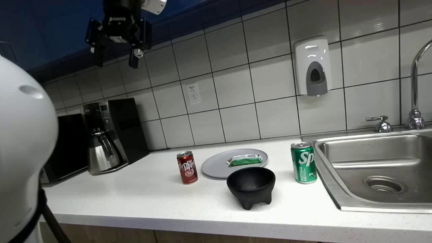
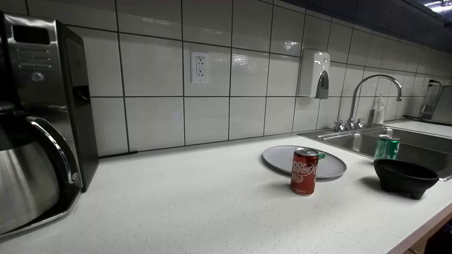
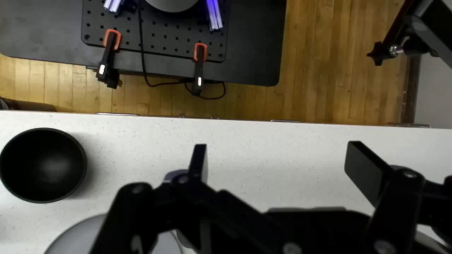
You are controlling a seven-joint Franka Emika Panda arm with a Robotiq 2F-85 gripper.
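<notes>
Black pincer aloft, fingers wide apart and downward, with a rounded white arm link in the foreground

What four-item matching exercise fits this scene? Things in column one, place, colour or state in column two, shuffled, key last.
Column one
1. gripper
2. Dr Pepper can
3. wrapped bar
4. bowl

Column two
A. lying on the grey plate
B. black and footed
C. open, raised above the counter
D. red, standing upright

Pairs: 1-C, 2-D, 3-A, 4-B
</notes>
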